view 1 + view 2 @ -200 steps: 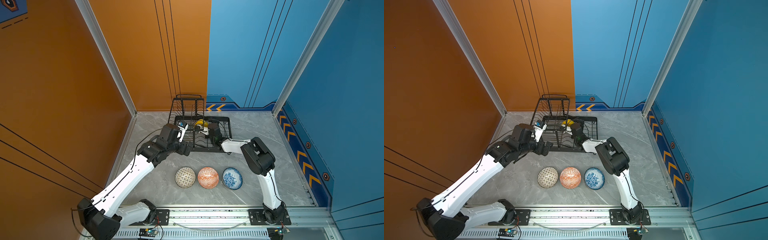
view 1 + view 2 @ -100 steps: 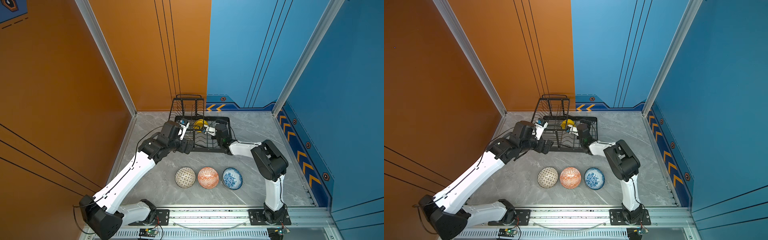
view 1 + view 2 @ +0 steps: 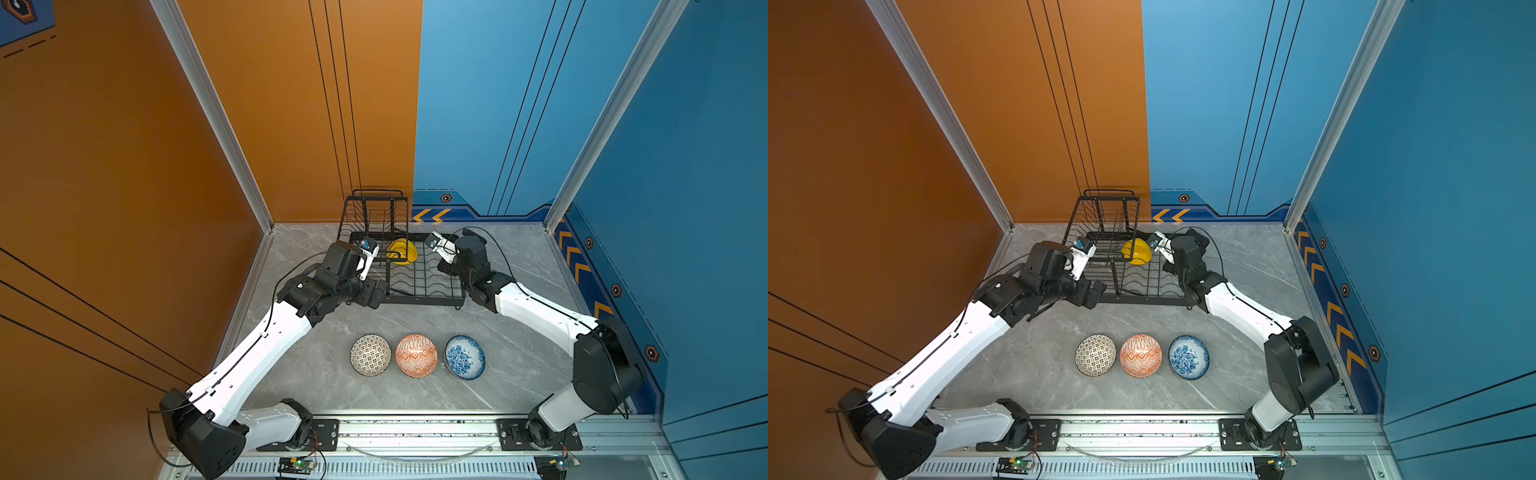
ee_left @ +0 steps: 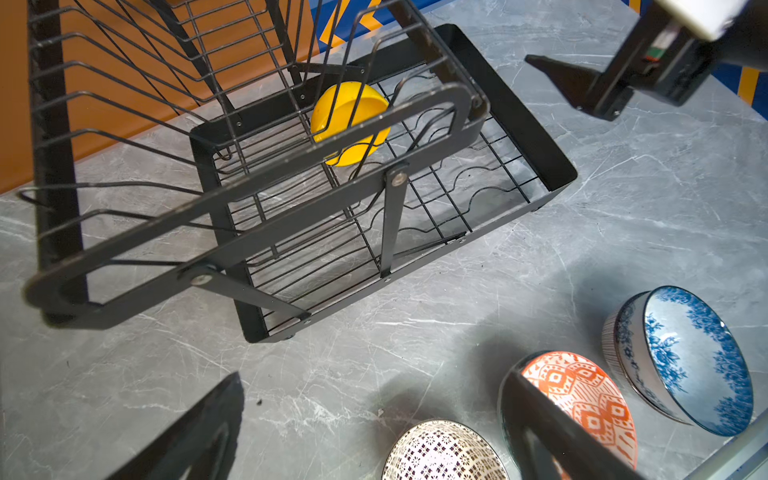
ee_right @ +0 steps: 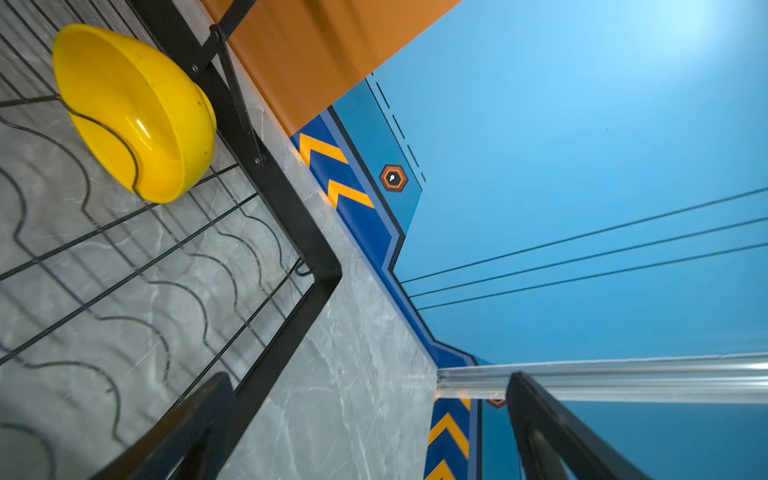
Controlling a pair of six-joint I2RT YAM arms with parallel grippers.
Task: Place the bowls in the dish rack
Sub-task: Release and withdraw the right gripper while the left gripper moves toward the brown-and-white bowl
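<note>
Presently, yellow bowl (image 3: 401, 251) on edge at far edge of dish rack (image 3: 424, 298) tray, dark-patterned bowl (image 3: 370, 355), orange bowl (image 3: 416, 356), blue bowl (image 3: 464, 357) rowed near front edge of tabletop (image 3: 332, 332), left gripper (image 4: 374, 378), right gripper (image 5: 370, 376) both spread, empty.

A black metal wire dish rack (image 3: 422, 297) stands at the back of the grey marble worktop (image 3: 324, 370), near the rear wall, with its raised basket tier (image 3: 376, 216) at the left end. In the low tray, just right of that tier, a plain yellow round bowl (image 3: 402, 251) leans on its edge among the wires. In front, well apart from the rack, three bowls sit side by side in a row: a dark-and-white fine-patterned bowl (image 3: 370, 355) left, an orange-and-white geometric bowl (image 3: 416, 356) in the middle, and a blue-and-white floral bowl (image 3: 465, 357) right.
</note>
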